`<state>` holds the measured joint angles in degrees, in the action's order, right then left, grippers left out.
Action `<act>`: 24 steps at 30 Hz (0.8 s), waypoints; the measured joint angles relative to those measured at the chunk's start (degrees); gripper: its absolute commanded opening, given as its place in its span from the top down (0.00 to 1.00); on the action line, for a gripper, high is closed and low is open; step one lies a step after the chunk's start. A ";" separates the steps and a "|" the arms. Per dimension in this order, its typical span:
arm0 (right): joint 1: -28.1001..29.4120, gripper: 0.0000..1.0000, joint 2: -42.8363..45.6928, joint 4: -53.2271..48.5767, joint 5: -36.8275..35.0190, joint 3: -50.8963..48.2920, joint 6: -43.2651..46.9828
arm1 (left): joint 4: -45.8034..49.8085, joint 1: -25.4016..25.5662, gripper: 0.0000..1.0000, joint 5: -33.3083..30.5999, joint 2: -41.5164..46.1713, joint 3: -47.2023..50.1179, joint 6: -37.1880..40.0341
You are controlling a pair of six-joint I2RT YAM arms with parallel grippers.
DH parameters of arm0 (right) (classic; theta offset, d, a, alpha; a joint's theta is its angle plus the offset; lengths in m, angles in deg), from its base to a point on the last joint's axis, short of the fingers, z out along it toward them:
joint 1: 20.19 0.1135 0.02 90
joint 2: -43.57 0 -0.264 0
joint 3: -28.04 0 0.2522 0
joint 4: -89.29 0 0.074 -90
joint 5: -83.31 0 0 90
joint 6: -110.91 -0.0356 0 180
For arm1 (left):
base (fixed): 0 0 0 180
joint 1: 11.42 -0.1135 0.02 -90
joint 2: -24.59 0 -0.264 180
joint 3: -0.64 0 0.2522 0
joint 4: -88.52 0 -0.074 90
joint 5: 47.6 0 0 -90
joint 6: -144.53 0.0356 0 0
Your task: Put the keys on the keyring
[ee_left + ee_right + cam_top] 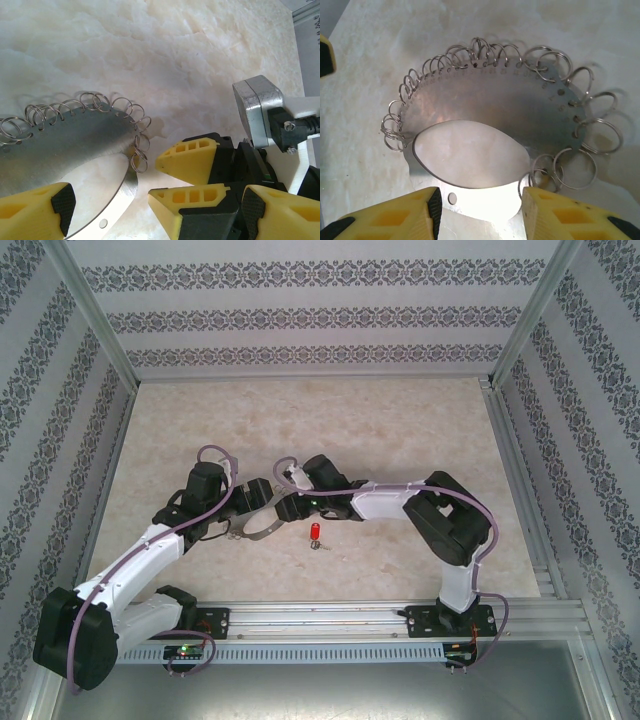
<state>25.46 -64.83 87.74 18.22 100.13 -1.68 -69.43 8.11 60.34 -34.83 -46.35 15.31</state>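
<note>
The keyring (pixel 262 531) is a flat grey metal plate with a large oval hole, fringed with small wire rings. It rests on the table between the two grippers. In the right wrist view the keyring (pixel 485 105) fills the middle, and my right gripper (pixel 480 200) is open, its yellow fingers (pixel 560 215) flanking the plate's near edge without pinching it. My left gripper (pixel 155 200) is wide open beside the keyring (pixel 65 145), facing the right gripper's fingertips (pixel 185 160). The key (pixel 315 533), red-headed with a short silver end, lies alone on the table right of the plate.
The marble-patterned tabletop (pixel 320 420) stretches open behind the arms. Patterned walls (pixel 300 320) close in the back and both sides. A metal rail (pixel 330 618) with the arm bases runs along the near edge.
</note>
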 measured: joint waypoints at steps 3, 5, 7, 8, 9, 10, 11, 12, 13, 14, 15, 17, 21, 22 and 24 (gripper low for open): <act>0.26 0.53 -0.63 -0.13 0.02 1.16 -0.02 | 0.00 0.00 0.12 -0.17 0.00 0.00 0.00; 0.37 0.53 -1.38 -0.17 0.07 1.88 -0.02 | 0.02 0.00 0.12 -0.24 0.00 0.00 0.00; 0.37 0.53 -1.99 -0.24 0.15 2.21 -0.02 | 0.02 0.00 0.11 -0.50 0.02 0.00 0.00; 0.37 0.54 -2.29 -0.44 0.17 2.29 0.00 | 0.07 0.00 0.11 -0.61 0.09 0.00 0.00; 0.37 0.54 -2.49 -0.52 0.20 2.34 -0.02 | 0.13 0.00 0.11 -0.81 0.24 0.00 0.00; 0.37 0.54 -2.75 -0.72 0.20 2.43 -0.02 | 0.22 0.00 0.11 -1.05 0.50 0.00 0.00; 0.37 0.54 -2.95 -0.85 0.22 2.45 0.00 | 0.26 0.00 0.11 -1.33 0.79 0.00 0.00; 0.37 0.54 -3.10 -0.90 0.22 2.47 -0.02 | 0.24 0.00 0.11 -1.62 1.07 0.00 0.00; 0.37 0.54 -3.28 -0.90 0.20 2.49 0.00 | 0.26 0.00 0.11 -1.73 1.38 0.00 0.00; 0.37 0.54 -3.41 -0.96 0.20 2.49 0.00 | 0.26 0.00 0.11 -1.90 1.62 0.00 0.00; 0.37 0.54 -3.48 -1.09 0.20 2.51 0.00 | 0.26 0.00 0.11 -1.97 1.79 0.00 0.00; 0.37 0.54 -3.58 -1.44 0.17 2.60 0.02 | 0.26 0.00 0.11 -2.12 1.88 0.00 0.02; 0.35 0.54 -3.63 -2.19 -0.07 2.93 0.44 | 0.26 0.00 0.10 -2.14 1.90 0.00 0.00; 0.33 0.54 -3.63 -2.60 -0.20 3.08 0.61 | 0.26 0.00 0.10 -2.14 1.90 0.00 0.00; 0.33 0.54 -3.63 -3.48 -0.55 3.61 1.31 | 0.28 0.00 0.10 -2.14 1.90 0.00 0.00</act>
<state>25.79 -68.46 84.26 17.67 103.74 -0.37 -69.14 8.11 58.20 -32.93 -46.35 15.31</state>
